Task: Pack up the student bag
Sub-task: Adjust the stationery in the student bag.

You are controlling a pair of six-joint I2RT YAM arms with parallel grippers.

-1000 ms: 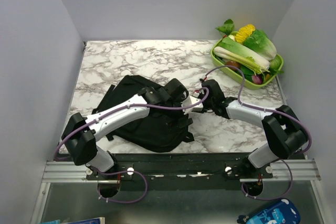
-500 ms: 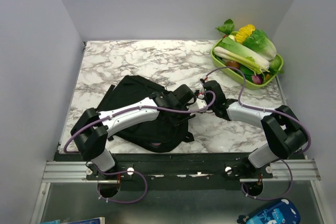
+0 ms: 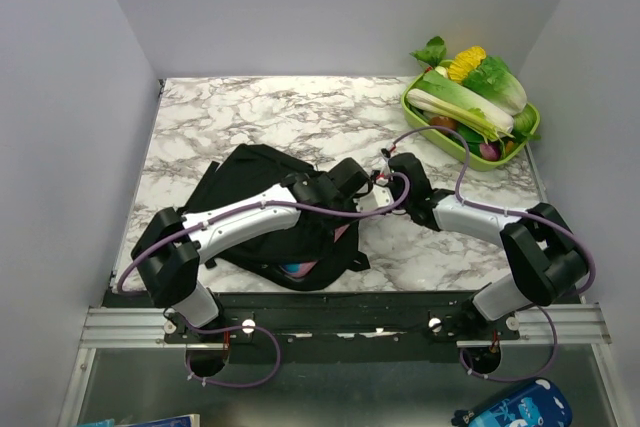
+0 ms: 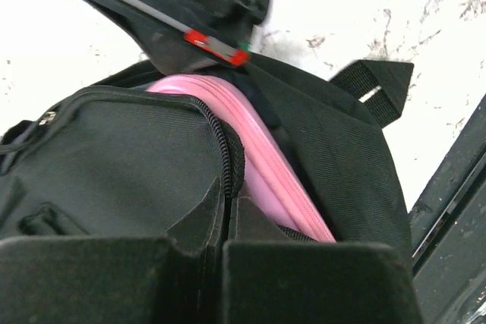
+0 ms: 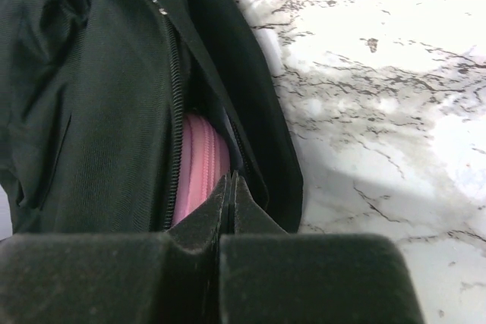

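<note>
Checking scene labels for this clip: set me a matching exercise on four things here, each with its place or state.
Things:
1. student bag
2. pink case
3. green tray
4. left pincer

Places or states:
A. far right corner of the table
B. shut on the bag's zipper edge
C. near left part of the table, black, unzipped
D. inside the bag's open zipper

Pairs: 1-C; 2-D; 3-A; 4-B

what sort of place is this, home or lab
Probably a robot lab test booth: plain grey walls box in the marble-patterned table, and a metal rail along its near edge carries the arm bases.
</note>
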